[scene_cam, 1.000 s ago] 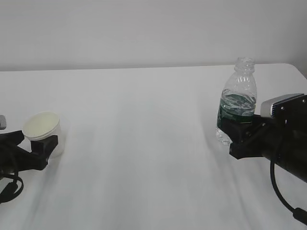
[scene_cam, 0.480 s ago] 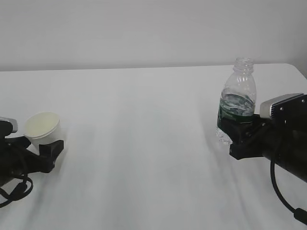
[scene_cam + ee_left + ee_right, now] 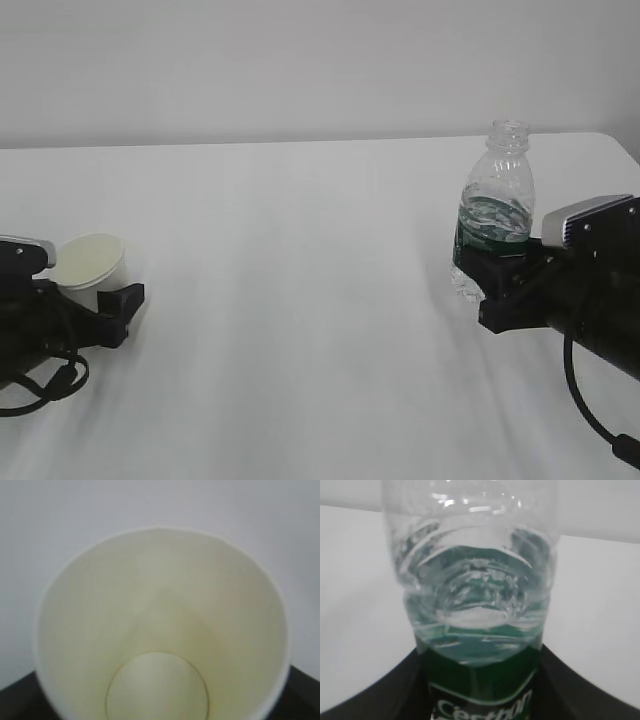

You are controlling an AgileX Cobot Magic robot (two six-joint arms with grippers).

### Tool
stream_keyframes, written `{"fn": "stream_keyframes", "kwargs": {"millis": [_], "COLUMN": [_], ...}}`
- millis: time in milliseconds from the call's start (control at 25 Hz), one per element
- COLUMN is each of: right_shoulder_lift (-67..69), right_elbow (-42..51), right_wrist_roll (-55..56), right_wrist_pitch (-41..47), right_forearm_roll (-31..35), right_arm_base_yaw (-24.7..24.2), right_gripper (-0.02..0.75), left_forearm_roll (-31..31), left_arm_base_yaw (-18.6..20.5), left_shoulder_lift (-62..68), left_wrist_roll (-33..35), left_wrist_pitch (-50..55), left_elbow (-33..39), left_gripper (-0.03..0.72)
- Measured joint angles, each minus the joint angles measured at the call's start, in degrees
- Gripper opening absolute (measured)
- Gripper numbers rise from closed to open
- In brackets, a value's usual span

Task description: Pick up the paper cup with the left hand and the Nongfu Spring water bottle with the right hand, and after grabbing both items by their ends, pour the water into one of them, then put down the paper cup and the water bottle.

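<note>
Paper cup (image 3: 90,262) and C'estbon water bottle (image 3: 494,210) stand at opposite ends of a white table (image 3: 300,300), each with 1 of the robot's 2 black grippers around it. The cup, small and plain white with a rolled rim, sits at the far left of the exterior view, leaning a little so that its cream-white inside faces the camera. The left hand (image 3: 95,300) has its jaws spread wide on either side of the cup's lower wall, 1 finger (image 3: 122,303) showing just to the cup's right; whether the pads press on the paper cannot be told. Seen from the left wrist, the cup (image 3: 160,630) fills nearly the whole picture, its round bottom in view and nothing in it, with dark finger tips at the 2 lower corners.

At the right of the table the bottle stands upright, capless, its threaded neck open. The right hand (image 3: 497,278) is closed around the bottle's lower part at the dark green label (image 3: 480,240), its jaws about half spread to the bottle's width. The bottle's base is partly hidden behind the gripper, but it rests on the table. From the right wrist the bottle (image 3: 475,595) looms close, the water (image 3: 475,635) level lying near the ribbed shoulder, with white lettering on the label (image 3: 480,700) at the bottom edge.
</note>
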Motion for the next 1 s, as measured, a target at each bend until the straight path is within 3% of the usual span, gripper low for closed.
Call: {"fn": "stream_keyframes", "kwargs": {"millis": [360,680,1000], "right_shoulder_lift": [0.0,0.0,0.0], "right_elbow": [0.0,0.0,0.0], "right_wrist_roll": [-0.13,-0.13,-0.13], "right_wrist_pitch": [0.0,0.0,0.0], "right_forearm_roll": [0.0,0.0,0.0], "right_arm_base_yaw": [0.0,0.0,0.0], "right_gripper": [0.384,0.384,0.384], "left_forearm_roll": [0.0,0.0,0.41], "left_arm_base_yaw": [0.0,0.0,0.0], "left_shoulder_lift": [0.76,0.76,0.76], "left_wrist_roll": [0.0,0.0,0.0], "left_wrist_pitch": [0.0,0.0,0.0], "left_elbow": [-0.93,-0.93,-0.93], "left_gripper": [0.671,0.524,0.496]}}
